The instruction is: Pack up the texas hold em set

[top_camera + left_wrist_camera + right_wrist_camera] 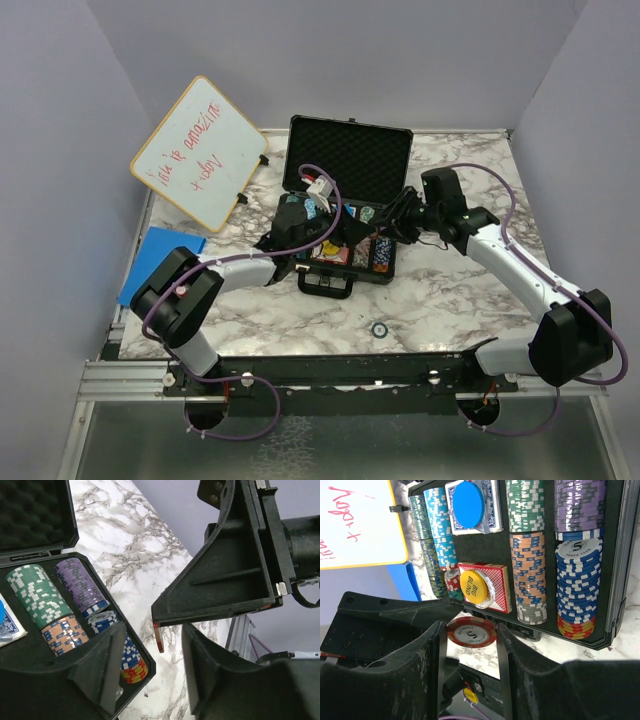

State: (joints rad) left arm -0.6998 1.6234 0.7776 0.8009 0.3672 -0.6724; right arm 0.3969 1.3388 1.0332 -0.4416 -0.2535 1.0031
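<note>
**Right wrist view: red chip in hand, not yet seated in the case**

Right gripper (470, 626) is closed on a red chip (471, 633). The pads pinch it at opposite rims and its face is to the camera. The chip hangs high over the right part of the open briefcase (350, 158), not in a slot.

Left gripper (153, 630) is parted wide and holds nothing. It hovers over the right part of the case, close beside the right gripper.

Step in hand (judged): pass the chip to the left gripper, then seat it in a row.
- The chip should go in on edge, parallel to its neighbours, so the wrist likely needs turning before the descent.
- Candidate spots are the few red chips (451, 581) beside the red deck (502, 592), or the red and yellow end of the outer row (576, 626).
- I cannot tell whether either has free space.
- Lower slowly and release only once the chip is wedged, or it may tip flat.

In the way:
- The yellow disc (473, 584) lies on the red deck, right by the first spot.
- The blue disc (470, 499) lies on the other deck, further off.
- The two grippers are crowded, but the left should stay close to take the chip.

Around:
- One loose chip (380, 328) lies on the marble table (450, 300), well apart from the case and not yet packed.
- The whiteboard (198, 150) and blue pad (160, 258) sit off to the left.
</note>
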